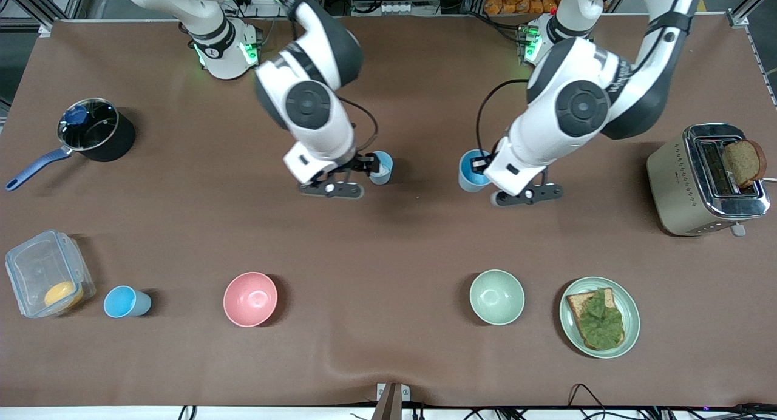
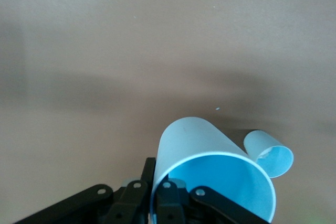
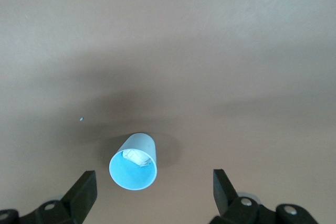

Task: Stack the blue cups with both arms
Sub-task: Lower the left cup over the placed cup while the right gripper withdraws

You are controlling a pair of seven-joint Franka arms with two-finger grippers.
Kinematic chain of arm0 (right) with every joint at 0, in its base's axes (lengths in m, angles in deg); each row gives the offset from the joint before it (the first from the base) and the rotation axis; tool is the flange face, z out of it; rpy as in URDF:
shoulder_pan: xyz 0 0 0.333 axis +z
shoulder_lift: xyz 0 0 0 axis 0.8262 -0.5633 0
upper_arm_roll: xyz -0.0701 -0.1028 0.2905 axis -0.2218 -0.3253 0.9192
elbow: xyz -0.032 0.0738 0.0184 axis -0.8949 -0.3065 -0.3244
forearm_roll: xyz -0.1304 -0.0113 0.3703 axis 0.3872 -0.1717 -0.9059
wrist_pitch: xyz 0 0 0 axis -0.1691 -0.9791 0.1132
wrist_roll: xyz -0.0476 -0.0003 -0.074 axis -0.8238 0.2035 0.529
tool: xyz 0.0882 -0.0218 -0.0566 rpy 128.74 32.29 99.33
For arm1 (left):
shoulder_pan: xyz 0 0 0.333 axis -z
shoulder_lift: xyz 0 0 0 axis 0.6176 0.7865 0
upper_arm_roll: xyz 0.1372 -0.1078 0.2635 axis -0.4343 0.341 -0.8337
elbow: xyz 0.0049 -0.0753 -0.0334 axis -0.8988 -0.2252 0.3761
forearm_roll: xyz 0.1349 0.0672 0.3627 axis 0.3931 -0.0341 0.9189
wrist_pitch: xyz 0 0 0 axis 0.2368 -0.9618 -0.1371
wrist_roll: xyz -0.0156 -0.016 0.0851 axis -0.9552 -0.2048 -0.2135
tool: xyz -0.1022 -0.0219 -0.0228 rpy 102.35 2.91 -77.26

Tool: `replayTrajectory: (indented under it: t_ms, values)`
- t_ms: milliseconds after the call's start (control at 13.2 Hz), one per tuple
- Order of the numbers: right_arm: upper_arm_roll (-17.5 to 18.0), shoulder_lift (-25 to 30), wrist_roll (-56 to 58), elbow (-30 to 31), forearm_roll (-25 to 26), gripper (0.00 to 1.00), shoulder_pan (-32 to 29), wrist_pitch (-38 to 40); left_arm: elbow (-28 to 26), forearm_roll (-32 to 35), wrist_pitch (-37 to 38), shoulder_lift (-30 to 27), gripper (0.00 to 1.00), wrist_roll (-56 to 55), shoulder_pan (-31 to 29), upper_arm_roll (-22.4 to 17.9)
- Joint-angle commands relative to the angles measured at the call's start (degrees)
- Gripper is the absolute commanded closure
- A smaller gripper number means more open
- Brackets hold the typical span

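Observation:
My left gripper (image 1: pixel 483 165) is shut on the rim of a light-blue cup (image 1: pixel 471 172), one finger inside and one outside (image 2: pixel 155 176), and holds the cup (image 2: pixel 210 153) tilted over the middle of the table. A paler blue cup (image 1: pixel 381 167) with something whitish inside stands on the table toward the right arm's end; it also shows in the left wrist view (image 2: pixel 270 153). My right gripper (image 1: pixel 366 165) is open high above this cup (image 3: pixel 134 162), its fingers (image 3: pixel 85 190) wide apart. A third blue cup (image 1: pixel 125 301) stands near the front camera.
Pink bowl (image 1: pixel 250 298), pale green bowl (image 1: pixel 496 297) and a plate (image 1: pixel 631 323) with topped toast stand near the front camera. A plastic box (image 1: pixel 45 277) is beside the third cup. A saucepan (image 1: pixel 97 132) and a toaster (image 1: pixel 698 183) sit at the table's ends.

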State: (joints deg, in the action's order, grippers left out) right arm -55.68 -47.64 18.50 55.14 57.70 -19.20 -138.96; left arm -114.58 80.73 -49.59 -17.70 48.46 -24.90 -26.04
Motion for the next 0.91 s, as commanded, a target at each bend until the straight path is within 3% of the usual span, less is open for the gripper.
replayTrajectory:
  t_ms: [0,455,835]
  values:
    - [0.81,2.38,3.05,-3.42,0.24,0.00,-4.50,5.70,0.91,-2.00,-0.95,0.70,1.00,-1.42,0.47,-0.36]
    - [0.81,13.36,21.41,-2.55,0.67,0.00,-16.02,17.57,0.91,-2.17,-2.28,0.79,1.00,-6.33,4.06,-0.27]
    - [1.43,24.96,33.70,6.49,0.76,0.00,-28.92,19.08,0.39,-1.91,-11.57,3.77,1.00,-18.89,13.81,-0.36]
